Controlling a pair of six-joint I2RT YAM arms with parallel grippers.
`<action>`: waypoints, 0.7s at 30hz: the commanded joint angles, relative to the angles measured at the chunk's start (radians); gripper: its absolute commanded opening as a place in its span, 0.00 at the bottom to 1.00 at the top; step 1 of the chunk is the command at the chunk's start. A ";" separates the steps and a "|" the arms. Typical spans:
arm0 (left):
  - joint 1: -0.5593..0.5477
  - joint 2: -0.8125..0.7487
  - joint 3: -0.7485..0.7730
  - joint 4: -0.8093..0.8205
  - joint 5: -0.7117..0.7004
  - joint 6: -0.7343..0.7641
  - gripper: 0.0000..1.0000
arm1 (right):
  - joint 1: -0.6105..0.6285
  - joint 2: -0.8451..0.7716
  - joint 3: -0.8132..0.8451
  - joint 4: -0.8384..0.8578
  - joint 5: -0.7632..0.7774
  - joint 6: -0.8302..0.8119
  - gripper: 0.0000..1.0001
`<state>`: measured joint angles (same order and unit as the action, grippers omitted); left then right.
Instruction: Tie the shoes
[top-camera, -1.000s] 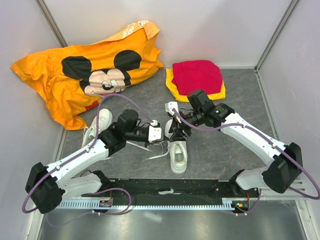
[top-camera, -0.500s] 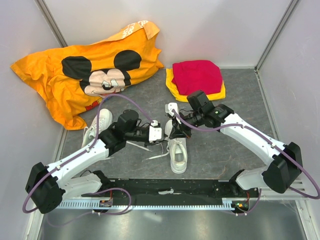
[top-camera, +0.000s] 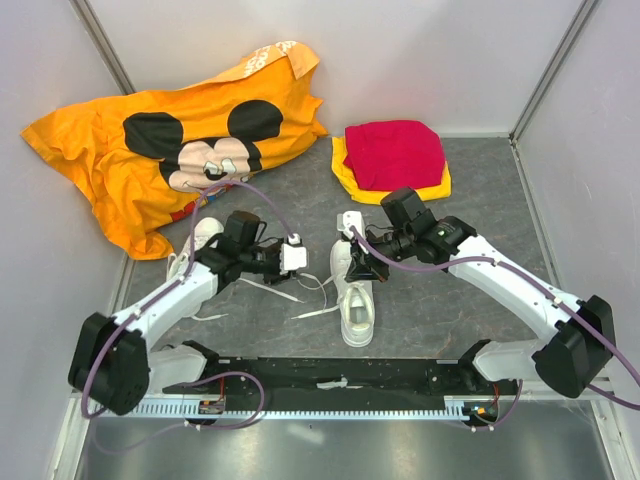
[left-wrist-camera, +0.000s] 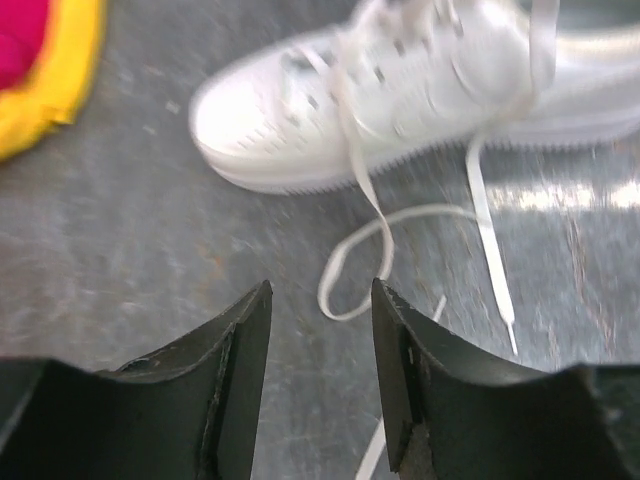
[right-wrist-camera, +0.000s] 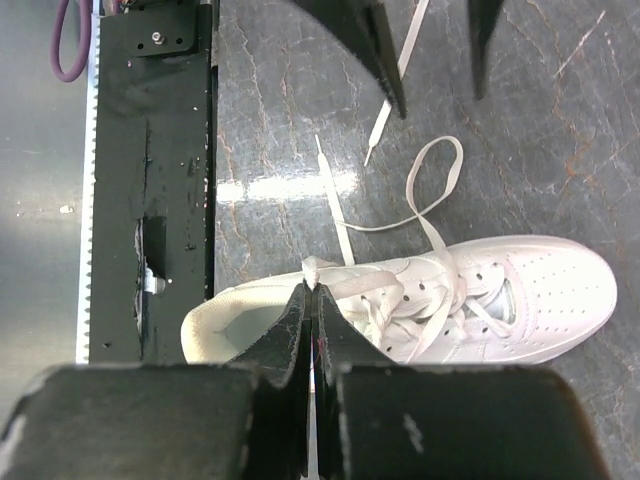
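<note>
left gripper (left-wrist-camera: 321, 290): jaws apart, empty | right gripper (right-wrist-camera: 311, 292): jaws together, seemingly pinching lace (right-wrist-camera: 318, 267) of shoe (right-wrist-camera: 520, 300)

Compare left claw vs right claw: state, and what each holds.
The left claw stands open, nothing between its jaws; the right claw is shut on a lace at the collar of the sneaker. The left claw hovers over the floor, short of a loose lace loop; the right claw sits right over the sneaker. Both are black and face that same sneaker.
</note>
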<state>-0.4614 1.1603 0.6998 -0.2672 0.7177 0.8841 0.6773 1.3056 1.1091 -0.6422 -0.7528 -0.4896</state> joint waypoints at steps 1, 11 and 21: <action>-0.009 0.085 0.003 -0.106 0.029 0.277 0.52 | -0.022 -0.025 -0.009 0.042 0.000 0.037 0.00; -0.052 0.329 0.076 -0.073 -0.067 0.363 0.52 | -0.050 -0.028 -0.017 0.042 0.003 0.045 0.00; -0.066 0.440 0.106 -0.084 -0.150 0.435 0.16 | -0.059 -0.016 -0.005 0.041 0.013 0.054 0.00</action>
<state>-0.5243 1.5814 0.7769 -0.3447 0.6250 1.2152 0.6250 1.3037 1.1015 -0.6277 -0.7425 -0.4412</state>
